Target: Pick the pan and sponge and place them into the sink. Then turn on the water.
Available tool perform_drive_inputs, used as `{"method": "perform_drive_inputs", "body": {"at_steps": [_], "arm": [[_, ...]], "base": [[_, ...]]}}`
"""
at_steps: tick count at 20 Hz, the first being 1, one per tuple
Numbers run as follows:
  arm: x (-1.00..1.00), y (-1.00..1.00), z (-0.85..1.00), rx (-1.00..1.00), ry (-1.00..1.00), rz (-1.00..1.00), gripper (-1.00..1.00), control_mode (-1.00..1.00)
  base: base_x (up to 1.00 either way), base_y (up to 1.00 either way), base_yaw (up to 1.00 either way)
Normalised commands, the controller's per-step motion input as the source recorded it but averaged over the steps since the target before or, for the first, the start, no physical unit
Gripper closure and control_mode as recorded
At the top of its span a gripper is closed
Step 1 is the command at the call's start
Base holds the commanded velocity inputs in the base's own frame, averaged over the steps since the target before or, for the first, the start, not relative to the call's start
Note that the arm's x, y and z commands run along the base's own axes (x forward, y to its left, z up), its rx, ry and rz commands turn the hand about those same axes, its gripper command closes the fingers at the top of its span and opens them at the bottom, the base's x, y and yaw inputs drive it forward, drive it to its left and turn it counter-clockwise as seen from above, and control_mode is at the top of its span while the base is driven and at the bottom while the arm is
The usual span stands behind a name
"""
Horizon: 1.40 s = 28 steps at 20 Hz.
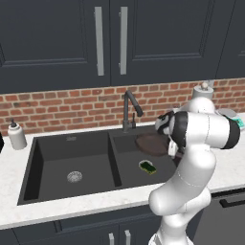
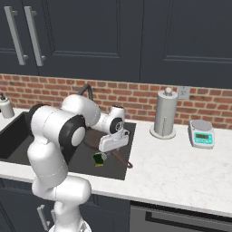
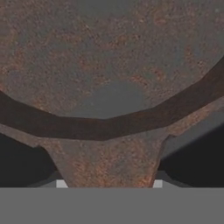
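1. Two things of the task are already down in the right basin of the sink (image 1: 33, 162): the pan (image 1: 152, 143) at the back, under the faucet (image 1: 130, 109), and the sponge (image 1: 148, 167) nearer the front, apart from the pan
2. The gripper (image 2: 112, 146) hangs over the right basin with its jaws clamped on the pan's handle (image 3: 107, 162); in the hand view the handle runs up between the fingers to the pan's rim
3. Whether the pan rests fully on the basin floor or is partly carried by the grip I cannot tell; in the right base view the handle reaches out over the sink's right rim
4. Handling, as I judge it: the pan looks like rusted cast metal, so stiff and heavy for its size, with a rough surface that should not slip; the short handle is the sensible hold, close to the bowl so it does not swing
5. The sponge should be light and soft, best pinched across its short sides
6. No water runs from the faucet, so that step looks to be left
7. A soap bottle (image 1: 16, 135) stands left of the sink; a paper-towel holder (image 2: 165, 113) and a kitchen scale (image 2: 202, 134) stand to its right
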Motion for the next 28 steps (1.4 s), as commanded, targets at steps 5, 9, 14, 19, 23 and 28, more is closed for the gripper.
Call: {"method": "perform_drive_inputs", "body": {"at_steps": [5,9,14,19,23,28], "arm": [[0.09,0.20,-0.17,-0.02,0.00,0.00,1.00,-1.00],[0.03,0.29,-0.14,-0.01,0.00,0.00,1.00,-1.00],[0.00,0.34,-0.13,-0.02,0.00,0.00,1.00,-1.00],[0.00,0.35,-0.18,-0.03,0.00,0.00,1.00,-1.00],[0.00,0.29,-0.23,-0.04,0.00,0.00,1.00,-1.00],[0.04,0.19,-0.25,-0.03,0.00,-0.01,1.00,-1.00]], "base": [[0.00,0.00,0.00],[0.00,0.00,0.00],[0.00,0.00,0.00],[0.00,0.00,0.00],[0.00,0.00,0.00],[0.00,0.00,0.00]]}}
